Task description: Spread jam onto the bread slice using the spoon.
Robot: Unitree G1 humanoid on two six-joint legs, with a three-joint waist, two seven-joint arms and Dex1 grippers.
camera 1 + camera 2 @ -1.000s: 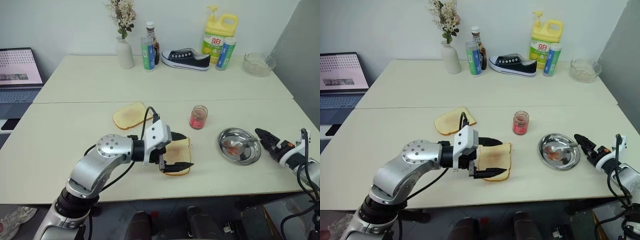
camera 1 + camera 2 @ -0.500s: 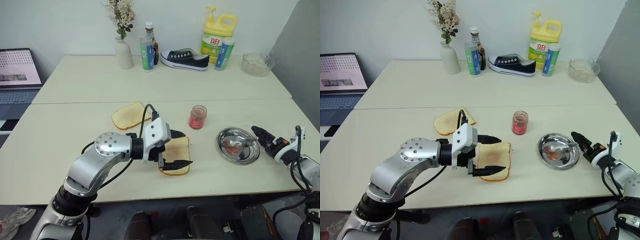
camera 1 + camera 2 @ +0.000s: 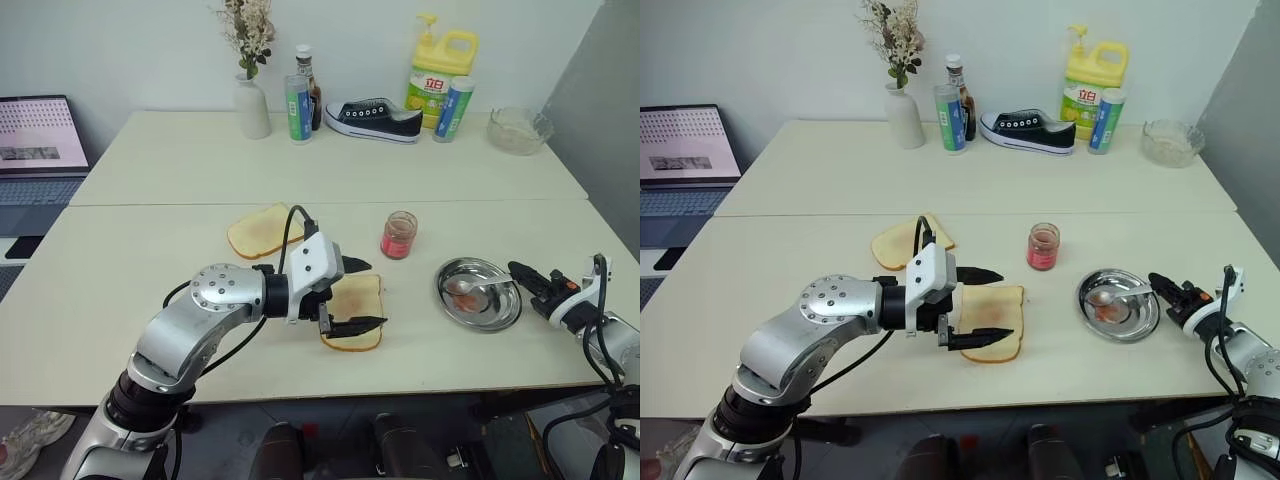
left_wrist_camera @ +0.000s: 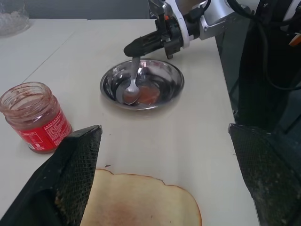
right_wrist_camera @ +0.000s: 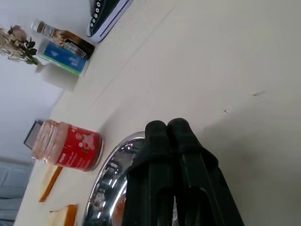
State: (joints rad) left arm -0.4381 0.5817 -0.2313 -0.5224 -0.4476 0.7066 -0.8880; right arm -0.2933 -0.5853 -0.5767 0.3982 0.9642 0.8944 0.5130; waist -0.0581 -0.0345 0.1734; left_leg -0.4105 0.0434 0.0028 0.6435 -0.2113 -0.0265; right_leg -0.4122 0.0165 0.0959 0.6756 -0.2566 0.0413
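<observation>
my left arm point(image 3: 190, 325) is rounded silver metal with a disc-shaped joint ringed by small screws, a white wrist block and a looping black cable. both pincers have black fingers; the right pincer point(image 3: 520, 271) shows orange marks and a white wrist.

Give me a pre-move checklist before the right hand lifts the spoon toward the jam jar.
1. Right hand shut on the spoon handle: ok.
2. Spoon bowl resting in the steel dish: ok.
3. Jam jar upright, lid off: ok.
4. Left hand open, fingers well above the bread slice: ok.
5. Path from dish to jar free of obstacles: ok.
6. Grip firm enough to lift: cannot tell.
</observation>
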